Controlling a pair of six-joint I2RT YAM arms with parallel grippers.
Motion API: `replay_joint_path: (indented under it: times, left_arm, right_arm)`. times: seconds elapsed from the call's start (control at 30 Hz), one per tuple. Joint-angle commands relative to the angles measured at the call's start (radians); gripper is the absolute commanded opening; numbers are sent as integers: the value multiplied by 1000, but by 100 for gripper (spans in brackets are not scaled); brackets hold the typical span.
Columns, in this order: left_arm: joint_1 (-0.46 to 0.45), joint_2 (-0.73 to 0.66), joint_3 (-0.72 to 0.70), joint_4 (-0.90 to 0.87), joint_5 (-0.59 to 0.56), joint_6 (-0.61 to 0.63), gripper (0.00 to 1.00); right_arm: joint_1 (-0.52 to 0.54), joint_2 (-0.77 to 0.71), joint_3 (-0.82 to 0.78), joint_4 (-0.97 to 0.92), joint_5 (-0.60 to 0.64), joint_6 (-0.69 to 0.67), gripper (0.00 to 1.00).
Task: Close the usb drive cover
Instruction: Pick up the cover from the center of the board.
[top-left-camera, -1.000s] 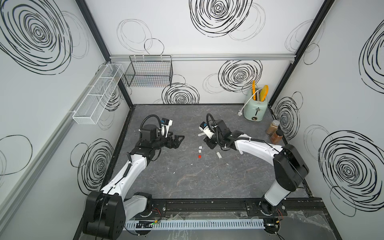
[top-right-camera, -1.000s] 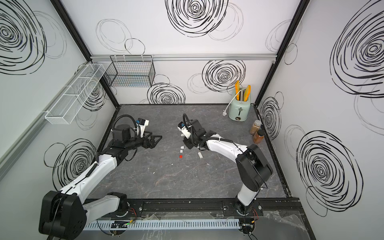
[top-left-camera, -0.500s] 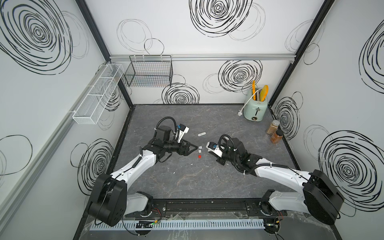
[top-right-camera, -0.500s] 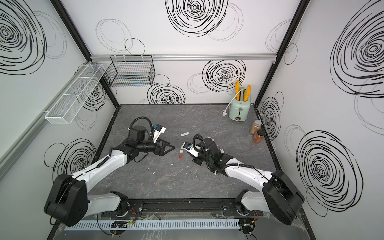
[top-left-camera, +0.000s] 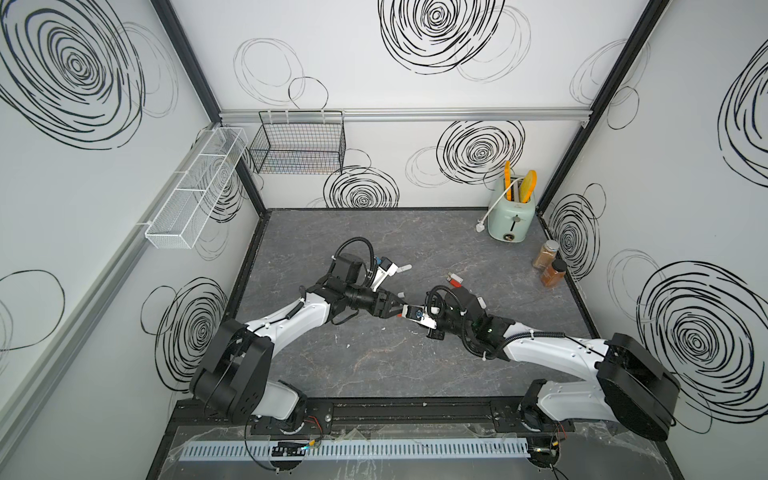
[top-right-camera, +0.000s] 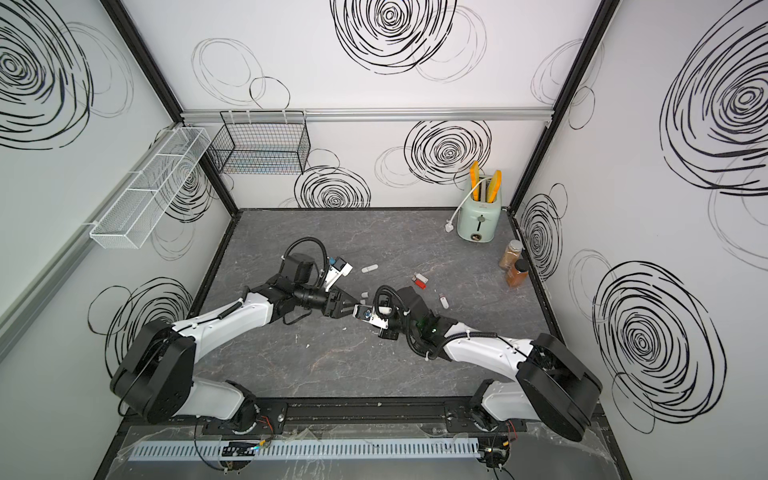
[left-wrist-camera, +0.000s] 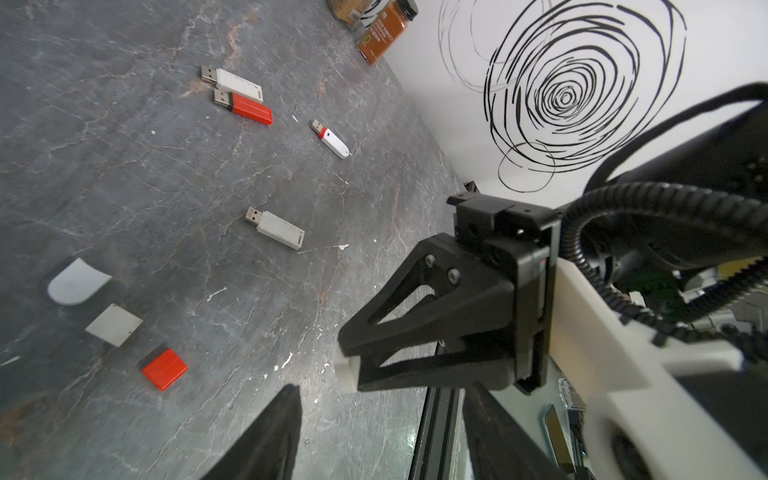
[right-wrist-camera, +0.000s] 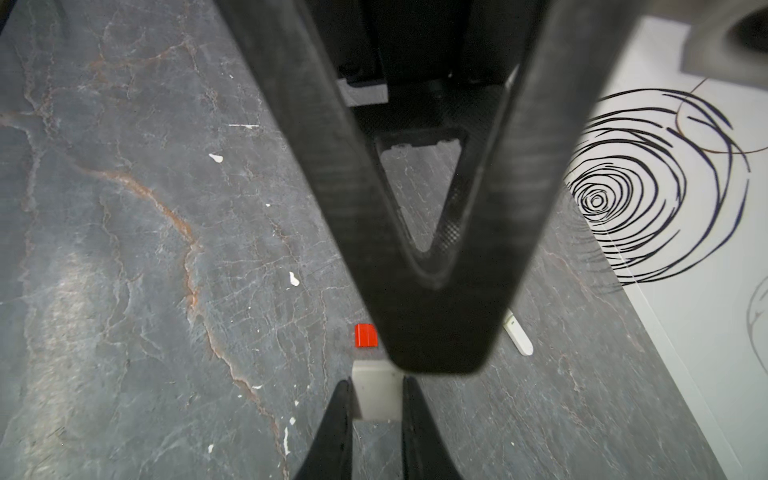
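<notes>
Now, mid-table (left-wrist-camera: 124, 174), the right gripper (left-wrist-camera: 353, 368) is clamped on the cap (right-wrist-camera: 376, 397): small, off-white, squarish, poking out past the tips. Left gripper (top-left-camera: 399, 311) faces it, jaws apart, one finger (right-wrist-camera: 436, 324) just beside the cap. In both top views the cap is too small to make out.

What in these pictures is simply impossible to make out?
White piece in the right gripper: cap or drive unclear; fingers cover part of it, both wrist views.
Left gripper: its blurred finger fills the right wrist view, hiding table behind.
Where both meet: too small in both top views.
</notes>
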Motion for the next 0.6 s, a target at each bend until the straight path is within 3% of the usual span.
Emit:
replay_joint_path:
  times: [0.0,0.57]
  left_arm:
    - [-11,20,21,38,35,14,65]
    - [-35,40,-10,118,61,-36,47]
  right_arm:
    - [11,-16,-3,20,-9,-41,14]
    - [6,-79,-18,57,-47,-27,14]
